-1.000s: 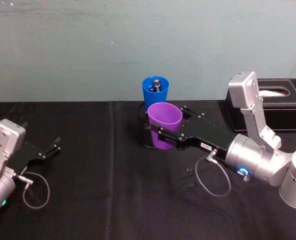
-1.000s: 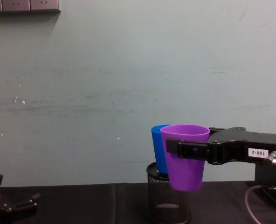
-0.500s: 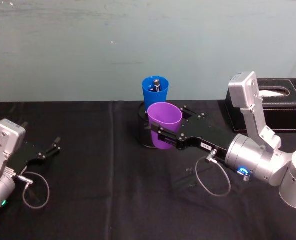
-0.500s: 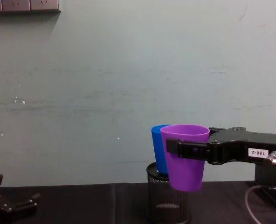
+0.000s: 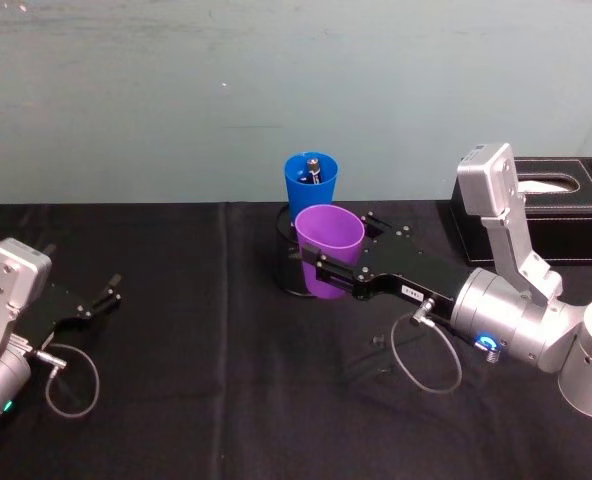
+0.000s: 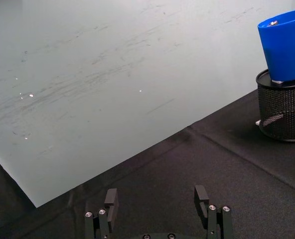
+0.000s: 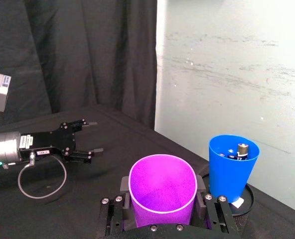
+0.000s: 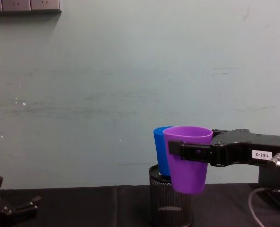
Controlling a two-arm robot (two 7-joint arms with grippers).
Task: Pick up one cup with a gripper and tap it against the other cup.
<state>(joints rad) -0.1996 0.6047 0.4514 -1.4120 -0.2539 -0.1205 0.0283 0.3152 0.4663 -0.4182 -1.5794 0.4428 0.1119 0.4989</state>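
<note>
Black-draped worktop [image 5: 176, 330], pale wall [image 5: 126, 90]; right pincer [image 5: 321, 270] clamps smooth tapered purple plastic tumbler [image 5: 329, 240] mid-wall, aloft just beside bright blue plastic tumbler [image 5: 309, 185] — likely light, slick; hold gently below rim. Near left — left pincer [image 5: 104, 297], wide.

We are seeing nothing move in this last second (a hair of drift at most): the right tool [image 7: 162, 201] is still holding the purple cup [image 8: 188, 177] just beside the blue cup [image 8: 160, 151].

Right pincer [image 7: 162, 211] black, white number label [image 8: 261, 154]; arm [image 5: 506, 325] silver-grey, cabled.
</note>
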